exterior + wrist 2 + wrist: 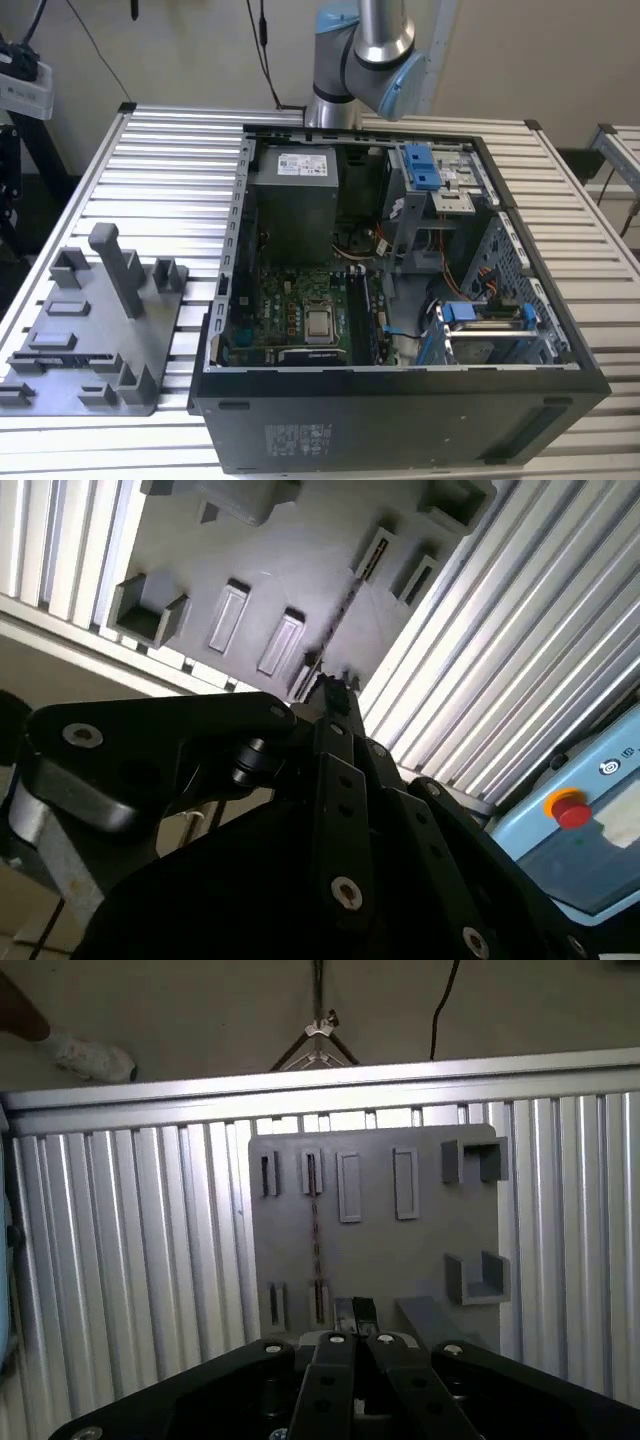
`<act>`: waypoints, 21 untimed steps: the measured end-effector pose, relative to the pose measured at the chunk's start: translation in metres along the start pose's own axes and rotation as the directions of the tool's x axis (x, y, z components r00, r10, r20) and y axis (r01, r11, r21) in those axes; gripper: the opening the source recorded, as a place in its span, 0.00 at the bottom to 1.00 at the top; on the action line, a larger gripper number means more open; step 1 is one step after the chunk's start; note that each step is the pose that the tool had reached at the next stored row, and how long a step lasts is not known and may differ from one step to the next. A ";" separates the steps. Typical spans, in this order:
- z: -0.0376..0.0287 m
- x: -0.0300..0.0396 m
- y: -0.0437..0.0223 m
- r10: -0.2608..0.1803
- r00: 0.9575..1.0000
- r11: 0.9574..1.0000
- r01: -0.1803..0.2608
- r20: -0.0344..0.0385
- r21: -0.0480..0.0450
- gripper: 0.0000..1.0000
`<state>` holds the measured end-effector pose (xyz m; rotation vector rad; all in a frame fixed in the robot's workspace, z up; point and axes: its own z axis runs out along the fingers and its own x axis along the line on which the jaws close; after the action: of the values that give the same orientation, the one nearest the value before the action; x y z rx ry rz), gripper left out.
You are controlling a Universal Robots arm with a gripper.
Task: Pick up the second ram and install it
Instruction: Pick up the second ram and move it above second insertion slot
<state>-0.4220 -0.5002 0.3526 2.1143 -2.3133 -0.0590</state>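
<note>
The second ram [315,1230] stands on its long edge in the grey tray [380,1250], a thin dark strip running between two slots. The second wrist view shows the ram [345,605] as a dark line across the tray [280,560]. My gripper [354,1310] hangs well above the tray, its black fingers pressed together and holding nothing; its tips sit a little to one side of the ram's near end. The same tips [330,685] point down at the tray in the second wrist view. In the exterior view the tray [100,340] lies at the left.
An open computer case [400,400] with its motherboard [300,310] fills the middle of the ribbed metal table [170,170]. A grey upright post [115,265] rises from the tray. The slot pair [270,1175] beside the ram is empty. The arm [365,50] rises behind the case.
</note>
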 end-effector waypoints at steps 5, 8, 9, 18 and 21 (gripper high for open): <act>0.0001 0.0000 0.0000 0.000 1.000 1.000 0.000 0.000 0.000 0.11; 0.0000 0.0000 0.0000 0.000 1.000 1.000 0.000 0.000 0.000 0.24; 0.0000 0.0000 0.0000 0.000 1.000 1.000 0.000 0.000 0.000 0.24; 0.0028 0.0001 0.0005 0.000 1.000 1.000 0.000 0.001 0.000 0.42; 0.0083 0.0004 0.0027 0.000 1.000 1.000 0.000 0.001 0.000 0.42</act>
<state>-0.4250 -0.5002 0.3443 2.1147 -2.3135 -0.0599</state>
